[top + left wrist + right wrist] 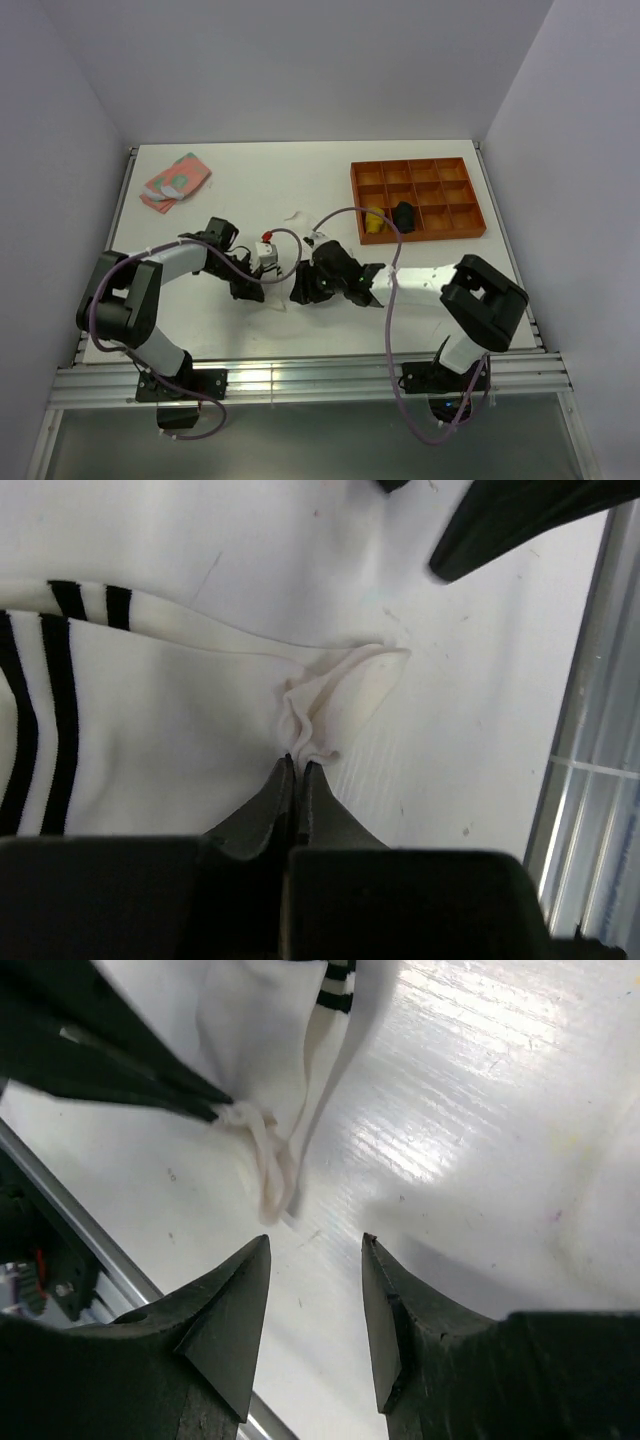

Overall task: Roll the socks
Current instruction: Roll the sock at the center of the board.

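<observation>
Closest to the overhead camera, both arms reach inward from the near edge of the counter, and the left fingers and right fingers meet near its middle. The white sock between them is hard to make out there. A pink-and-green cloth lies at the far left and an orange tray at the far right, both well apart from the work. From the left wrist, the left fingers are pinched fully together on a bunched fold at the edge of the striped sock, which lies flat on the counter with its black bands off to the left. From the right wrist, the right fingers stand roughly half apart with nothing between them, just short of that same crumpled edge. The step looks like starting the roll. It would go best if the left pinch stays firm and low while the right fingers take both layers beside it. The first turn should then be tight and square across the sock, so the bundle does not skew or drag on the counter.
</observation>
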### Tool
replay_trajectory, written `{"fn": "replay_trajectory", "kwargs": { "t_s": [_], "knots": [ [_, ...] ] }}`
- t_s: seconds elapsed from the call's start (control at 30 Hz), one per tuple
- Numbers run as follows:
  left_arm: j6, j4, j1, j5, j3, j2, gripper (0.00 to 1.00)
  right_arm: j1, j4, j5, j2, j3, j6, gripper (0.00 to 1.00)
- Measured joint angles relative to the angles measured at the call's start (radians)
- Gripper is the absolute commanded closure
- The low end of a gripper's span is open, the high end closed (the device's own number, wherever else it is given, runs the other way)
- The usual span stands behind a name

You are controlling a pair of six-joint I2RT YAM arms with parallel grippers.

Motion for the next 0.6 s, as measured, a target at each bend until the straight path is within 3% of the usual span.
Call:
{"fn": "replay_trajectory", "kwargs": {
  "t_s": [0.13, 0.27, 0.4, 0.6],
  "knots": [
    [0.053, -0.119, 0.051, 0.027, 0.079, 0.064, 1.00, 0.062, 0.087, 0.122, -0.108, -0.113, -0.047, 0.51],
    [0.103, -0.217, 0.063, 0.040, 0.143, 0.118, 1.00, 0.163, 0.122, 0.273, -0.135, -0.105, -0.137, 0.53],
    [0.157, -0.332, 0.066, 0.051, 0.216, 0.198, 1.00, 0.294, 0.127, 0.381, -0.084, -0.029, -0.246, 0.53],
    [0.220, -0.459, 0.067, 0.052, 0.285, 0.295, 1.00, 0.366, 0.144, 0.420, 0.042, 0.079, -0.382, 0.54]
  ]
}}
